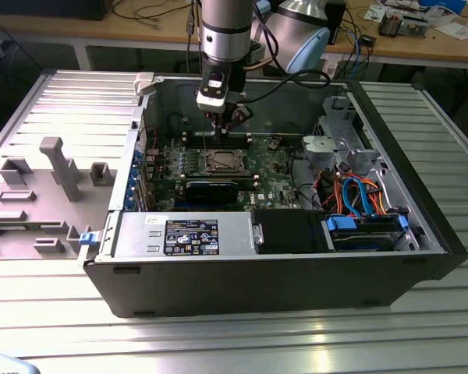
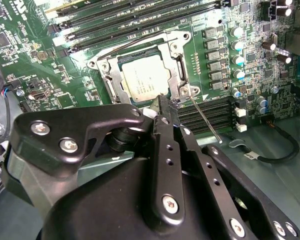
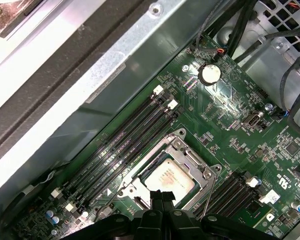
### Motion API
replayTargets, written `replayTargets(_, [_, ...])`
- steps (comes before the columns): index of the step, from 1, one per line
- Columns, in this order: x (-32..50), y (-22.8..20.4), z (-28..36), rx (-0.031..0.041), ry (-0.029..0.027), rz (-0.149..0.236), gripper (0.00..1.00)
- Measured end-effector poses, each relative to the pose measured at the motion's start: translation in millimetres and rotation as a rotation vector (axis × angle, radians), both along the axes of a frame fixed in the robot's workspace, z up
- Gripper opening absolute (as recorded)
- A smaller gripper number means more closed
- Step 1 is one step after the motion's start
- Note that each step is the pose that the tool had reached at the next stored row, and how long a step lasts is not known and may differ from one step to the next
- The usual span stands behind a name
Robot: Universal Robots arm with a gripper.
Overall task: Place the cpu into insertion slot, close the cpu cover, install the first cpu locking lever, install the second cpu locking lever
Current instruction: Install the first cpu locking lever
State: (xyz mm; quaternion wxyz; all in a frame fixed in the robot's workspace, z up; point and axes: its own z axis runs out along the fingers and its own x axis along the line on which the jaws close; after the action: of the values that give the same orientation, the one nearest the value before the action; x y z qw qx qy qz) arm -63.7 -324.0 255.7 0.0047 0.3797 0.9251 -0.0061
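Note:
The cpu (image 2: 145, 82) lies flat in the insertion slot (image 1: 221, 161) on the green board, its silver-grey top showing in both wrist views (image 3: 171, 176). The cpu cover (image 2: 107, 67) is down around it as a silver frame (image 3: 180, 145). A thin wire locking lever (image 2: 205, 120) sticks up at an angle from the socket's corner, also seen as a lever (image 3: 207, 200). My gripper (image 2: 166, 107) hovers right at that corner, its fingers pressed together with nothing between them. From outside, the gripper (image 1: 222, 128) hangs just above the socket's far edge.
Rows of long memory slots (image 2: 140, 15) flank the socket on both sides. The open computer case (image 1: 132, 148) walls in the board. Cables and a drive bay (image 1: 359, 195) fill the exterior view's right. A grey fixture tray (image 1: 47, 187) lies outside on the exterior view's left.

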Motion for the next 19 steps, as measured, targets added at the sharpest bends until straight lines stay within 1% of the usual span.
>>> replayTargets(10, [0.0, 0.0, 0.0, 0.0000, 0.0000, 0.004, 0.11])
replayTargets(12, [0.0, 0.0, 0.0, 0.0000, 0.0000, 0.012, 0.11])
replayTargets(19, [0.0, 0.0, 0.0, 0.0000, 0.0000, 0.016, 0.11])
